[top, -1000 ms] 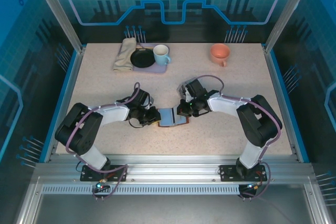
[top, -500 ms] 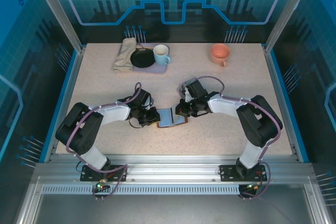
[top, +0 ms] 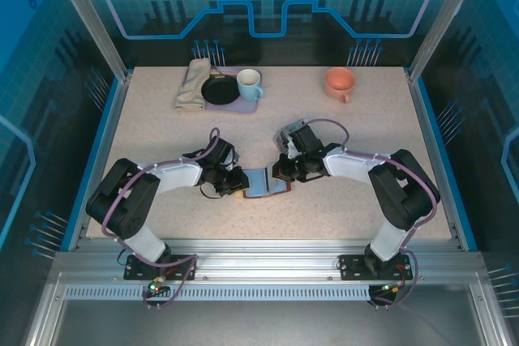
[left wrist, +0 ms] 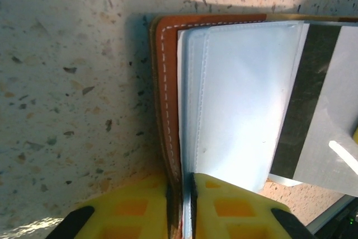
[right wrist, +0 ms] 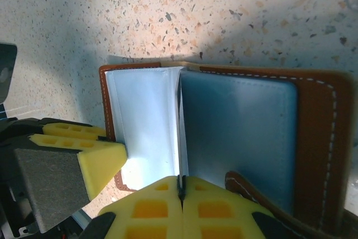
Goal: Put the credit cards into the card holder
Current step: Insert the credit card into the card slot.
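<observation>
The card holder (top: 266, 181), brown leather with pale blue slot pages, lies open at the table's middle. My left gripper (top: 242, 182) is partly open around its left edge; in the left wrist view the yellow fingers (left wrist: 140, 205) straddle the brown cover (left wrist: 168, 82) and a pale page together. My right gripper (top: 280, 173) is shut on a credit card (right wrist: 180, 127), seen edge-on and standing between the holder's pale page and its grey-blue page (right wrist: 240, 127). That card's grey face with a dark stripe (left wrist: 313, 110) shows in the left wrist view, partly behind the pale page.
At the back left stand a white-and-blue mug (top: 249, 83), a black dish (top: 220, 90) and a folded beige cloth (top: 193, 83). An orange cup (top: 340, 82) sits at the back right. Bare speckled tabletop (top: 365, 216) surrounds the holder.
The right arm has shifted slightly, its gripper edging right over the holder. The left gripper has stayed on the holder's left edge.
</observation>
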